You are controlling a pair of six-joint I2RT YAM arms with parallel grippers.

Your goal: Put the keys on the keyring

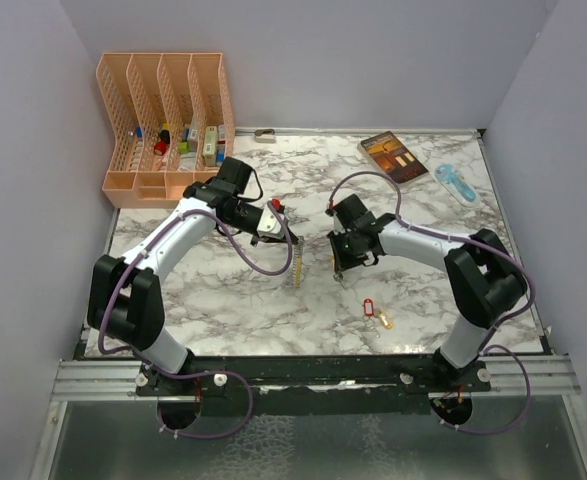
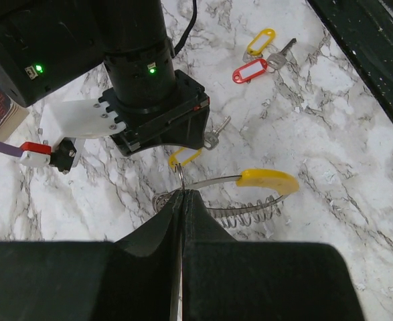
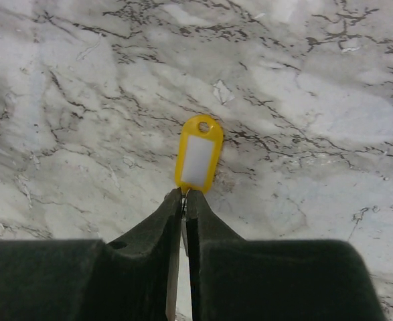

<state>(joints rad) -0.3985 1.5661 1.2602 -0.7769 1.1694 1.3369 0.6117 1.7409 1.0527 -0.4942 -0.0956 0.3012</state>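
Observation:
The keyring (image 2: 268, 179) is a metal wire loop with a yellow plastic segment and a spring coil. My left gripper (image 2: 181, 194) is shut on its wire and holds it above the marble table; it hangs at the centre of the top view (image 1: 298, 270). My right gripper (image 3: 184, 194) is shut on a key with a yellow tag (image 3: 197, 152), just right of the keyring (image 1: 338, 262). In the left wrist view that tag (image 2: 183, 157) and its key (image 2: 213, 137) sit right by the keyring's wire. Two more keys, with a red tag (image 1: 368, 305) and a yellow tag (image 1: 384, 322), lie near the front.
A pink file rack (image 1: 163, 120) with small items stands at the back left. A book (image 1: 393, 157) and a blue plastic object (image 1: 455, 183) lie at the back right. A small metal piece (image 1: 265, 135) lies at the back edge. Purple walls enclose the table.

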